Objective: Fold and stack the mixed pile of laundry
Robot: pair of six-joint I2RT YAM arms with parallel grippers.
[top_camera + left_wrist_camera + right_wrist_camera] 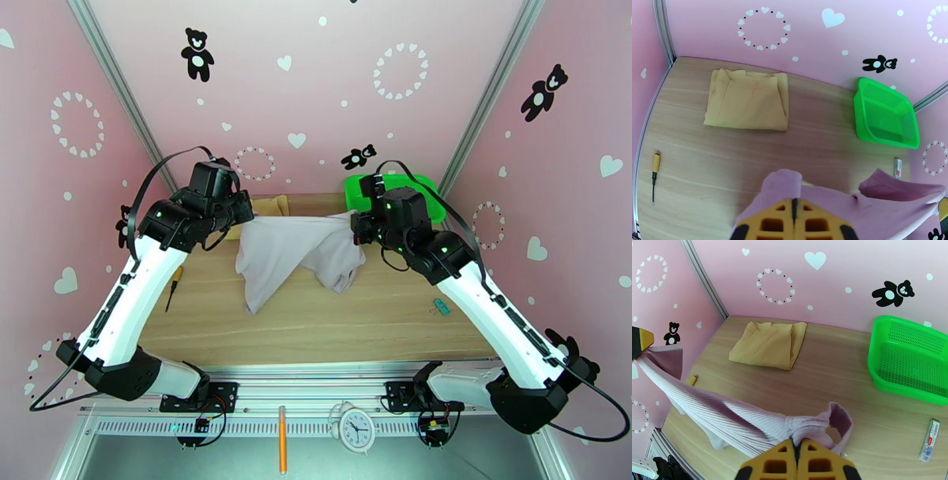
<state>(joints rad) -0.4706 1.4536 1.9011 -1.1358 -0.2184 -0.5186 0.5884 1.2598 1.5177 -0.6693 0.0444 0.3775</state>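
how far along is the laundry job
Done: the tan cloth lies folded on the table. In hand: the left claw and right claw are both shut on the lilac garment, stretching it between them. Left: fold that garment and stack it with the tan cloth; nothing is stacked yet.

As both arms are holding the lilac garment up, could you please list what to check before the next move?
1. Left gripper jaws shut on lilac garment: ok.
2. Right gripper jaws shut on it: ok.
3. Garment stretched flat between them: not ok, it sags in bunched folds.
4. Garment's low end clear of the table: cannot tell.
5. Tan cloth folded, at the far edge: ok.
6. Screwdriver clear of the garment: ok.
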